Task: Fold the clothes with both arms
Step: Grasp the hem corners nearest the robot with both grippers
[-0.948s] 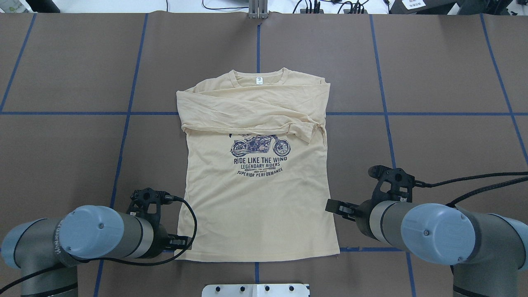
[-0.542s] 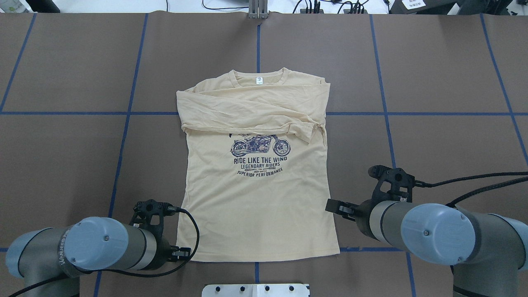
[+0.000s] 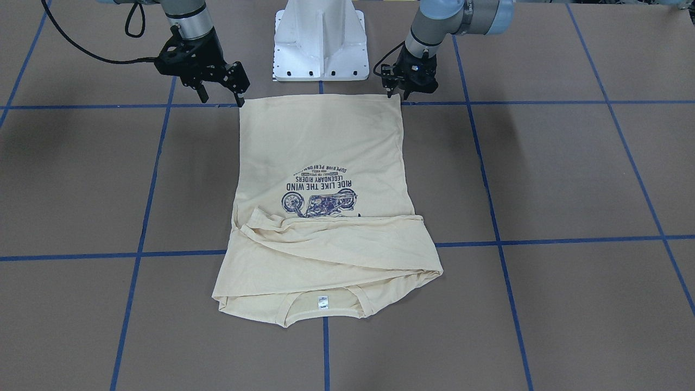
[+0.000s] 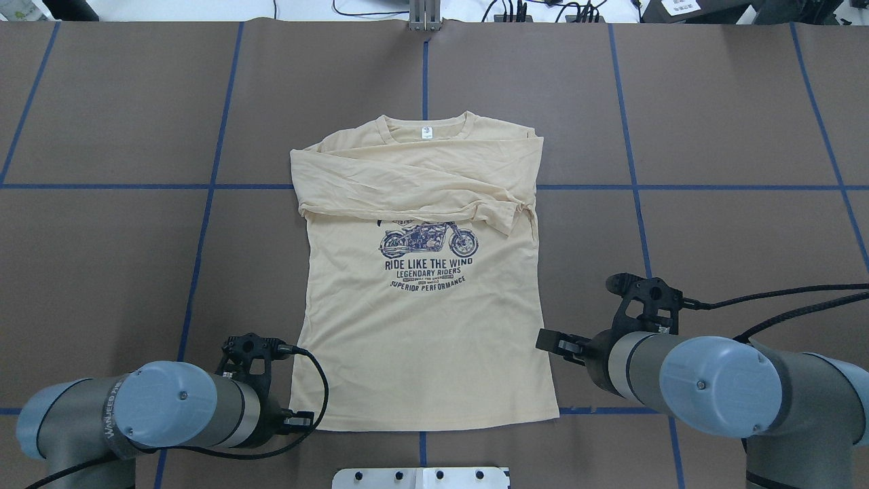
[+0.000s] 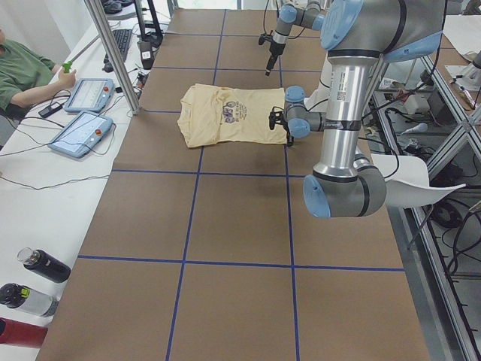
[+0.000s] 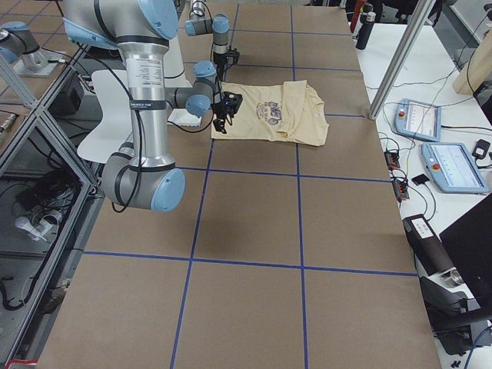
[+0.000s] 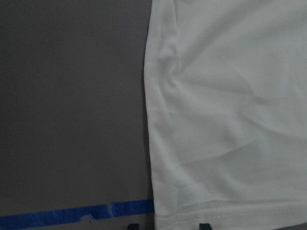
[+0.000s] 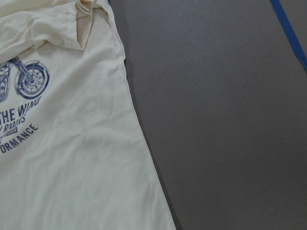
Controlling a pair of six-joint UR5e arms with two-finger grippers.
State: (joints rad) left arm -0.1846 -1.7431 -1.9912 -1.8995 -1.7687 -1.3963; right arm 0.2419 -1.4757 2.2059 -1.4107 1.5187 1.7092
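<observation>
Where sleeves (image 4: pixel 414 183) cross, T-shirt (image 4: pixel 421 339) flat — table (image 4: pixel 102 258)

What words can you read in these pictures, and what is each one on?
"RIDE LIKE THE WIND": navy print on the cream T-shirt, under the motorcycle picture.
"LEGENDARY RIDERS": next line of that print.
"SUPERIOR PERFORMANCE": curved bottom line.
Small banner line between those two: too small to read.
White neck label: too small to read.
Lettering on the left arm: too blurred to read.

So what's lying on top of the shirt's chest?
Both long sleeves are folded across the shirt's chest, overlapping. They cover the top edge of the motorcycle print, so whatever is printed there cannot be seen.
</observation>
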